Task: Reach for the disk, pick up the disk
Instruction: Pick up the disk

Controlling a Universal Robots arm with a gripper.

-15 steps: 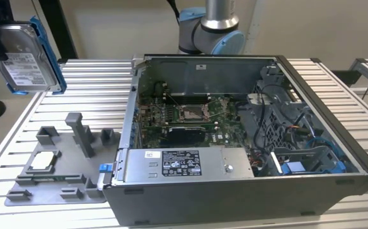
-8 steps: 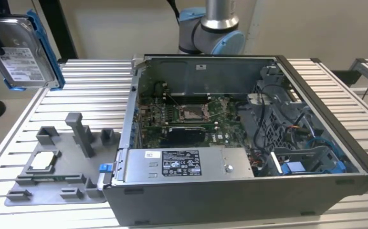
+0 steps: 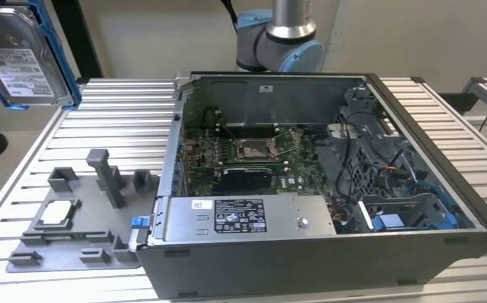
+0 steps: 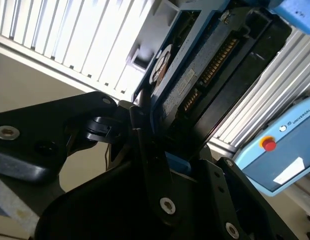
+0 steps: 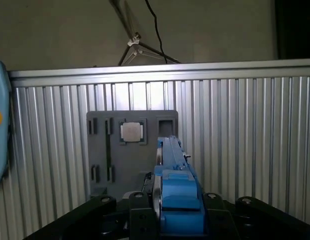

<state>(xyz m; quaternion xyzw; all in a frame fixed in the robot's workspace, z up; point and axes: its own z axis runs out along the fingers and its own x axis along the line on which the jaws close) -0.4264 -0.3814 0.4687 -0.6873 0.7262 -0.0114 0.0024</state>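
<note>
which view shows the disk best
The exterior view: the disk hangs raised at that view's left edge, white label and blue rails facing the camera. Both wrist views catch it edge-on: the second its connector side, the first one blue rail.

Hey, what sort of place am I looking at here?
Likely a robotics lab bench for computer assembly or disassembly: an open desktop computer case with its motherboard exposed sits on a slatted aluminium table, a grey fixture tray lies beside it, and the gripper holds the disk aloft.

Exterior and first wrist views overlook tray.
</note>
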